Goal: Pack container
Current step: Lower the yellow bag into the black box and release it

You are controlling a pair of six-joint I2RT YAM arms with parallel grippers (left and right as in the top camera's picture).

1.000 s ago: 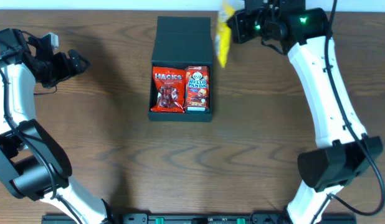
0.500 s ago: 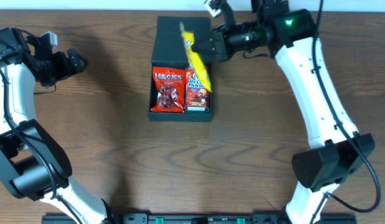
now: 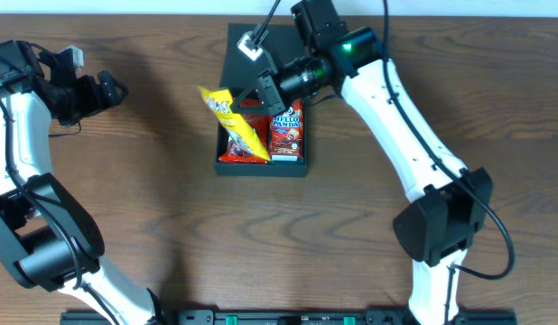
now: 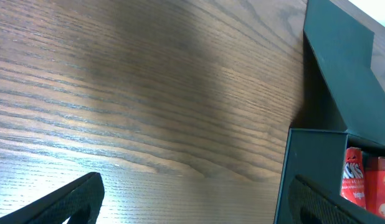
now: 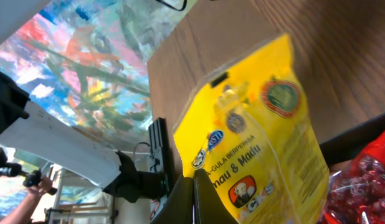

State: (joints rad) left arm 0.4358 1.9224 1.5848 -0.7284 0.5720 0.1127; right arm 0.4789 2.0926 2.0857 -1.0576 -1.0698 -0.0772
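Observation:
The container is a dark grey-green shallow box with its flap lid open at the far side, at the table's middle back. In it lie a red Hacks packet and a red Hello Panda packet. My right gripper is shut on a yellow snack packet and holds it over the box's left half, above the Hacks packet. The right wrist view shows the closed fingers pinching the yellow packet. My left gripper is open and empty, well left of the box; its view shows the box wall.
The wooden table surrounds the box. The left arm lies along the far left edge. The right arm reaches over from the right front across the box's far right corner.
My right gripper has swung left with the yellow packet, from beyond the box's far right corner to over the box's left half. The left arm has not moved.

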